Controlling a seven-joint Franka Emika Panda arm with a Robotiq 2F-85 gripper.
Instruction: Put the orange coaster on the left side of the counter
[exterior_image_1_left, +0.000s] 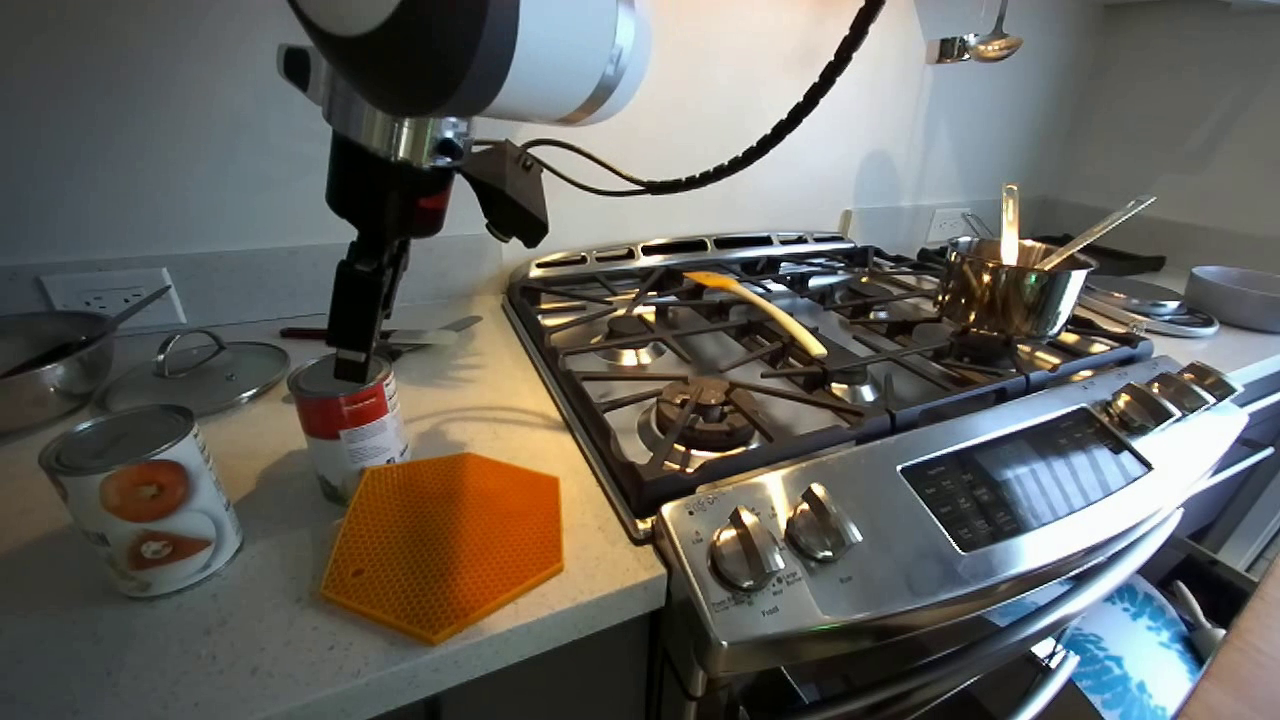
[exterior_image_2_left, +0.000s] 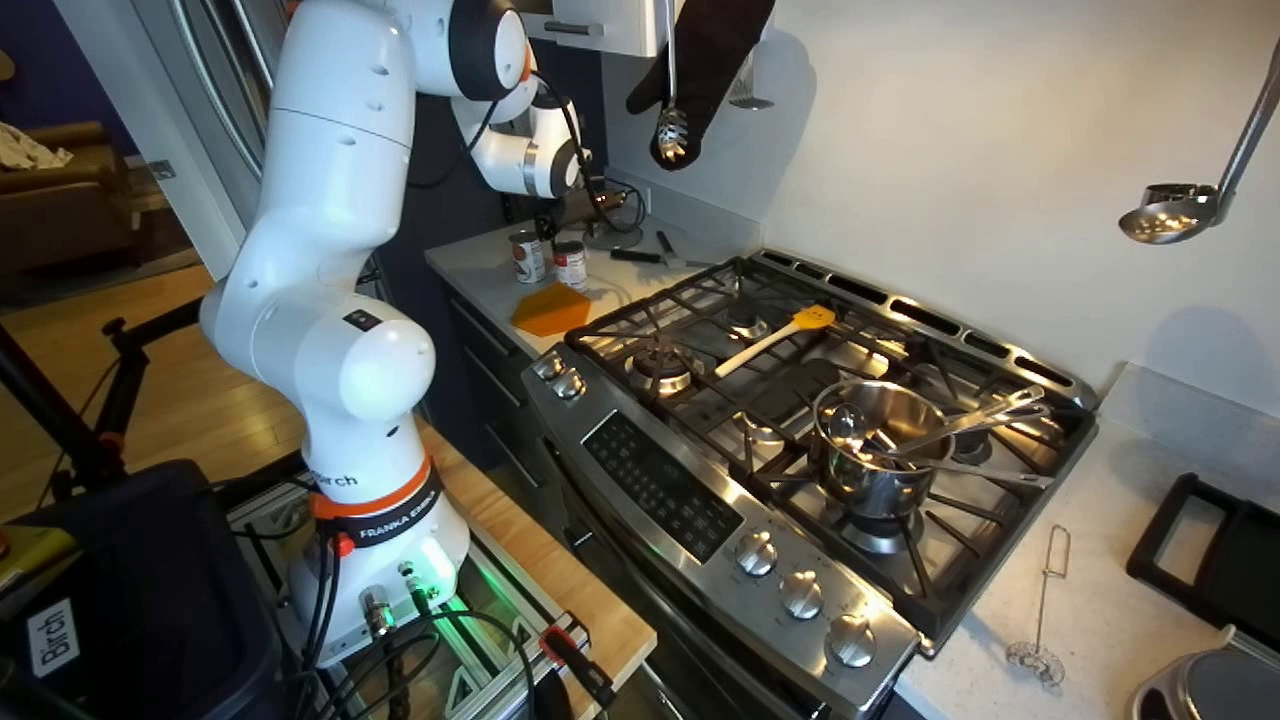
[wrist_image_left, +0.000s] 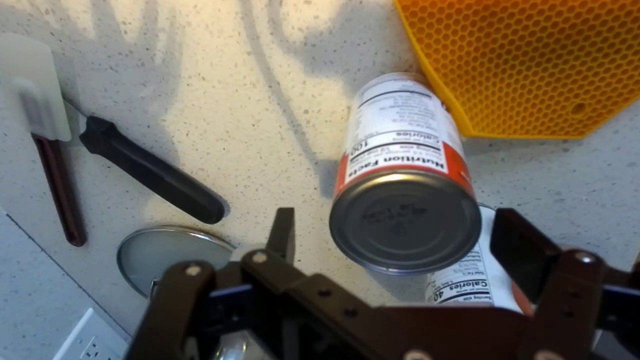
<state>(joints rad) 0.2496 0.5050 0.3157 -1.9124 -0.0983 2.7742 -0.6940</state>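
The orange coaster (exterior_image_1_left: 450, 545) is a flat hexagon on the pale speckled counter (exterior_image_1_left: 500, 400), near its front edge and left of the stove. It also shows in an exterior view (exterior_image_2_left: 551, 310) and at the wrist view's top right (wrist_image_left: 530, 65), partly cut off. My gripper (exterior_image_1_left: 352, 365) points down at the lid of the red-and-white can, behind the coaster. In the wrist view my gripper (wrist_image_left: 395, 212) is open, its fingers wide apart with nothing held. The can's lid shows between them, apart from both fingers. The coaster lies beyond the fingertips, its edge close to the can.
The red-and-white can (exterior_image_1_left: 345, 425) stands behind the coaster. A tomato-label can (exterior_image_1_left: 150, 510) stands to its left. A glass lid (exterior_image_1_left: 225, 375), a steel pan (exterior_image_1_left: 60, 370) and a black-handled knife (wrist_image_left: 155, 170) lie farther back. The steel stove (exterior_image_1_left: 860, 520) borders the counter.
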